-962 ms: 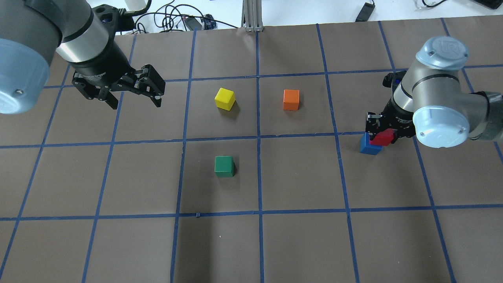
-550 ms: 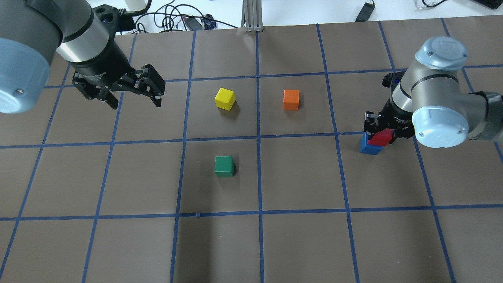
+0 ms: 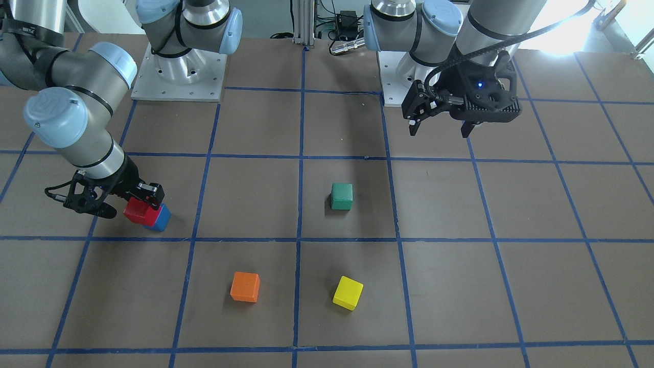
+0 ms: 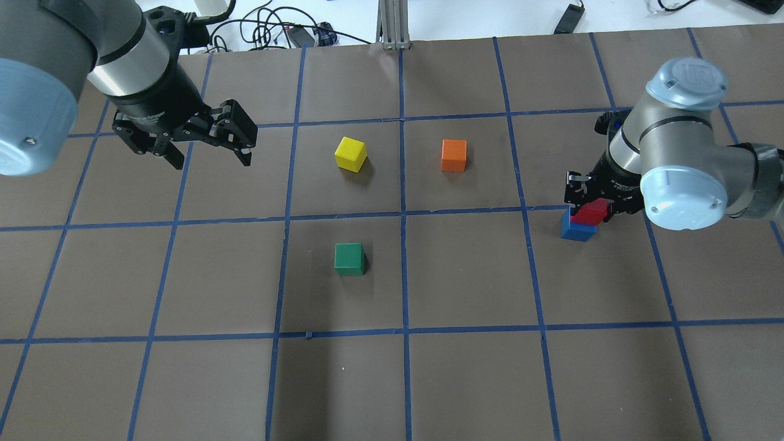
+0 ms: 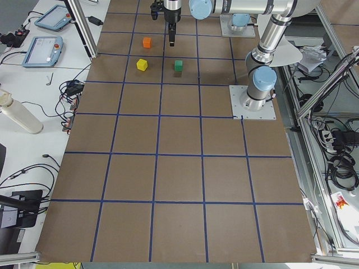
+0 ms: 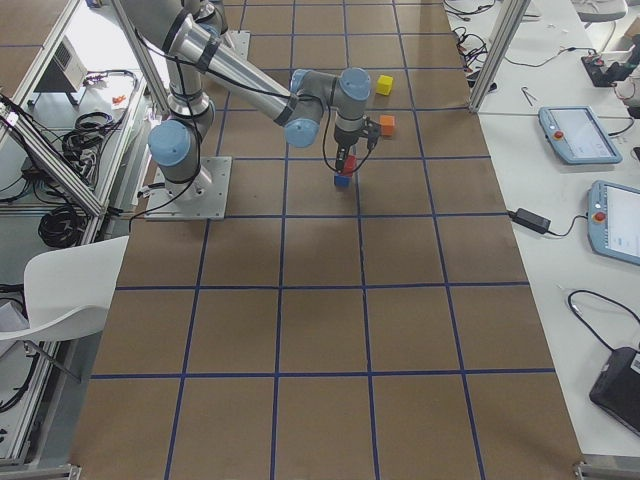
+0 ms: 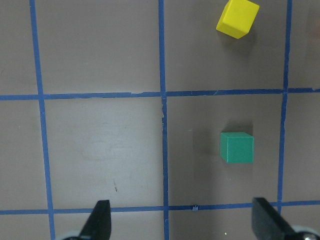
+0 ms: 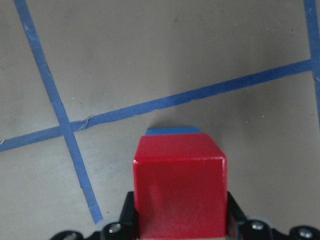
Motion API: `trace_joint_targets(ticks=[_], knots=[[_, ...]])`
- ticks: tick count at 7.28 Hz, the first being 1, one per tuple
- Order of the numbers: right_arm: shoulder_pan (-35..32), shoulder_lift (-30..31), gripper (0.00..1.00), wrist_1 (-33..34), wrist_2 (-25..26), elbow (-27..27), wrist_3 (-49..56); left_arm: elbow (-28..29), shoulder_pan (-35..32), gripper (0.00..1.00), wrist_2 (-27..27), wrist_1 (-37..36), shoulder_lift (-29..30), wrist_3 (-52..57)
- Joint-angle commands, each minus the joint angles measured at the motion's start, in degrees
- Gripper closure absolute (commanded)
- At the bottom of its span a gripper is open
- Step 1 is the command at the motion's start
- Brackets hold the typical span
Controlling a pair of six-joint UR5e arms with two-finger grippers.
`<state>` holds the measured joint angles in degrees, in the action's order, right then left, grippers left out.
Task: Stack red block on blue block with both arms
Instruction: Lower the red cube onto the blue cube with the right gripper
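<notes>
Brown paper table top [image 4: 465, 275], taped into a blue grid, 5 cubes on it.

Change over the last 1 s: the right claw [image 3: 132, 204] has crept a little toward the table's middle, taking the red block [image 4: 590, 212] along. Seen from overhead, red now covers more of the blue block [image 4: 576, 230]; before, it hung further off blue's right side. The claw is pinching red by 2 opposite faces. In the right wrist view red hides nearly all of blue, with only a thin blue strip showing past its far edge. Cannot tell whether red is seated on blue or just above it.

Judgement: this is fine alignment before letting go. The stack is nearly made; release and retreat remain. Any leftover offset could leave red overhanging.

Left claw [image 4: 211, 160]: fingers spread wide, holding nothing, hanging over the far left squares, well apart from the stack. No real move in that 1 s.

Surface: yellow cube [image 4: 350, 153], orange cube [image 4: 454, 155] and green cube [image 4: 350, 258] stand apart in the middle squares, away from the stack.

Room: white benches [image 6: 530, 90] along the table's edges, loose cables [image 4: 269, 24], 2 teach pendants [image 6: 572, 135], a white chair [image 6: 60, 290].
</notes>
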<state>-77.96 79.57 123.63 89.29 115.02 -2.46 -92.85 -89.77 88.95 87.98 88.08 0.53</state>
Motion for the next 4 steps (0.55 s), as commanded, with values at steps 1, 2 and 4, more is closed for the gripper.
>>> trace_joint_targets(ticks=[1,2,4], knots=[[0.00,-0.12,0.73,1.09,-0.08,0.20,-0.18,0.04,0.03,0.00,0.00,0.00,0.07,0.09],[0.00,-0.03,0.72,0.91,-0.08,0.29,-0.27,0.13,0.03,0.00,0.00,0.00,0.07,0.00],[-0.09,0.41,0.79,0.21,0.00,0.29,-0.35,0.13,0.03,0.00,0.00,0.00,0.16,0.00]])
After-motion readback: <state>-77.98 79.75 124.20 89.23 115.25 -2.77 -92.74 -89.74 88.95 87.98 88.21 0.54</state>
